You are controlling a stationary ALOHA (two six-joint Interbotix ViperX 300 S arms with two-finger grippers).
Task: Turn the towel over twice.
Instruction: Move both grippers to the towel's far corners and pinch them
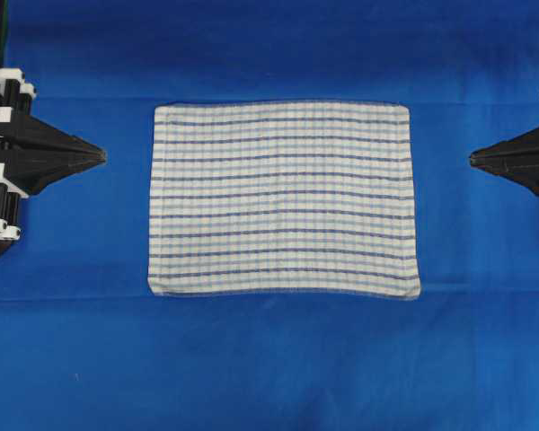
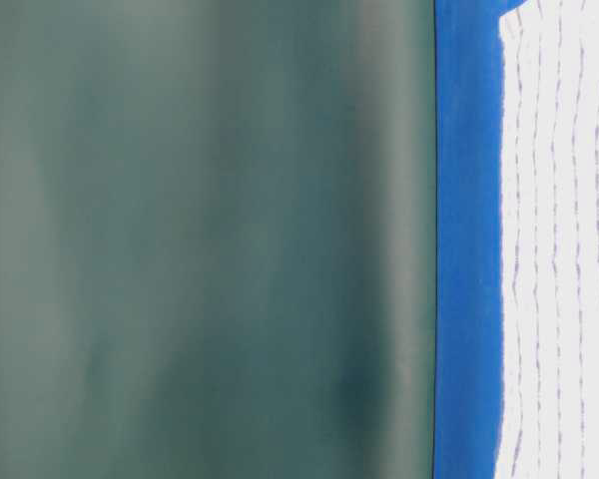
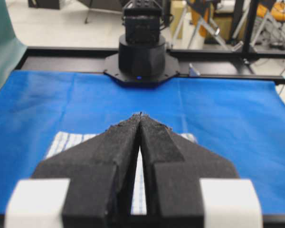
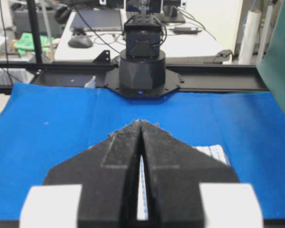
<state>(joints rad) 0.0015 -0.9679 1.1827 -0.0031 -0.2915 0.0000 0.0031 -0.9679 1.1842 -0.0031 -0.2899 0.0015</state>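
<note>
Left claw (image 1: 101, 156): at the left edge of the overhead view, tip pointing right toward the towel; jaws pressed together and empty, as its own wrist view confirms, where the foam pads (image 3: 154, 137) meet at the tip.
Gap, left side: a strip of bare blue cloth (image 1: 72, 359) separates the left claw from the towel's left hem; near, not touching.
Towel (image 1: 283, 199): spread flat and open at the centre of the tabletop, on the blue cloth; white with dark-blue and light-blue stripes. Its long axis runs left to right, along the line joining the two claws; the stripes run the same way. No corner is lifted or folded.
Towel, table-level view (image 2: 559, 239): lies flat against the blue cloth, no raised edge.
Gap, right side: a similar strip of bare cloth lies between the right hem and the right claw; the two gaps look about equal, so neither arm is clearly nearer.
Right claw (image 1: 474, 159): at the right edge, tip pointing left toward the towel; jaws clenched, holding nothing.
Judgement: no turn is yet begun. Each claw faces a short hem, level with the upper half of the towel; either must part its jaws and descend to a hem or corner first.
</note>
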